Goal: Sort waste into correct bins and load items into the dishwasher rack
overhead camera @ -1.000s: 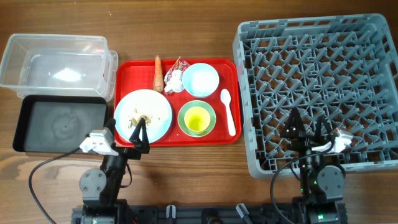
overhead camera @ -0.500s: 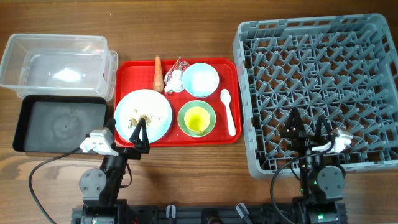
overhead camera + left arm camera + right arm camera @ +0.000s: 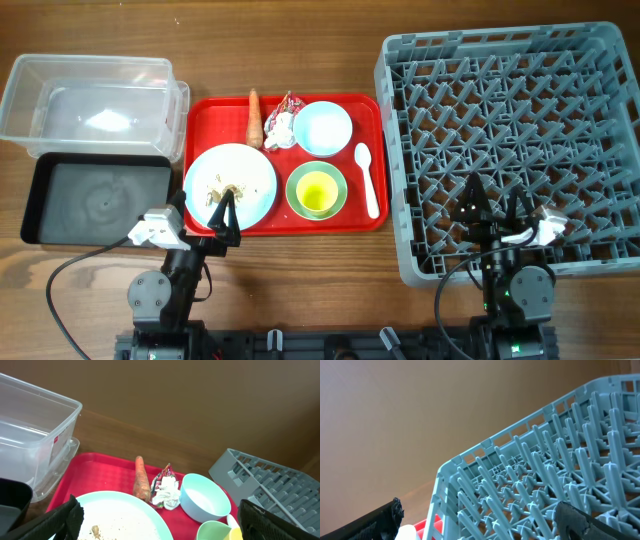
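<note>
On the red tray (image 3: pixel 200 108) lie the pale blue plate (image 3: pixel 231 185) with beige scraps (image 3: pixel 225 190), the carrot (image 3: pixel 254 118), the crumpled wrapper (image 3: pixel 281 122), the pale blue bowl (image 3: pixel 324 127), the green bowl (image 3: pixel 317 190) and the white spoon (image 3: pixel 367 178). The left wrist view shows the plate (image 3: pixel 120 515), carrot (image 3: pixel 142 478), wrapper (image 3: pixel 166 491) and blue bowl (image 3: pixel 205 497). My left gripper (image 3: pixel 208 207) is open and empty over the plate's near edge. My right gripper (image 3: pixel 496 205) is open and empty over the grey rack (image 3: pixel 510 140), which also shows in the right wrist view (image 3: pixel 535 490).
The clear tub (image 3: pixel 95 100) stands at the far left, with the black tray (image 3: pixel 95 200) just in front of it. The red tray sits between these bins and the rack. A black cable (image 3: pixel 70 280) loops in the air by the left arm.
</note>
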`<state>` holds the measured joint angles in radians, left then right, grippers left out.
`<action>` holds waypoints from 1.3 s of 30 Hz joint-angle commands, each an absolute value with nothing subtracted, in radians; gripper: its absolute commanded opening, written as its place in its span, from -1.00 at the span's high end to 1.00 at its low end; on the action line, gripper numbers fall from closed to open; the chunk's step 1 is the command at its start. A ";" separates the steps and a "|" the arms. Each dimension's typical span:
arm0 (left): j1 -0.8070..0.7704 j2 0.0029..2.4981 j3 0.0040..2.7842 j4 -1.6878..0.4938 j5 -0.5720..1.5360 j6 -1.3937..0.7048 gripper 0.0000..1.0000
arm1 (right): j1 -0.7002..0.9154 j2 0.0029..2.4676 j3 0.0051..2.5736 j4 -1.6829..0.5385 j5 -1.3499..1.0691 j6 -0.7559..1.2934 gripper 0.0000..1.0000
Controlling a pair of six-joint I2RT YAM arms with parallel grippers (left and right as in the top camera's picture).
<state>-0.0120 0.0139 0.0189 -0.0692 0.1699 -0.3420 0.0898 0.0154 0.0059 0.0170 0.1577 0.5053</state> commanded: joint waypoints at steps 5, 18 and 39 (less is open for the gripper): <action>-0.011 0.007 0.008 0.010 0.268 -0.356 -1.00 | 0.088 0.014 0.005 0.029 0.141 0.829 -0.99; -0.011 0.440 0.479 -0.146 0.394 -0.400 -0.99 | 0.088 0.256 0.458 -0.196 -0.320 0.444 -0.99; -0.468 1.560 1.201 -0.913 0.148 -0.453 -0.37 | 0.088 1.146 1.096 -0.788 -0.417 0.318 -0.86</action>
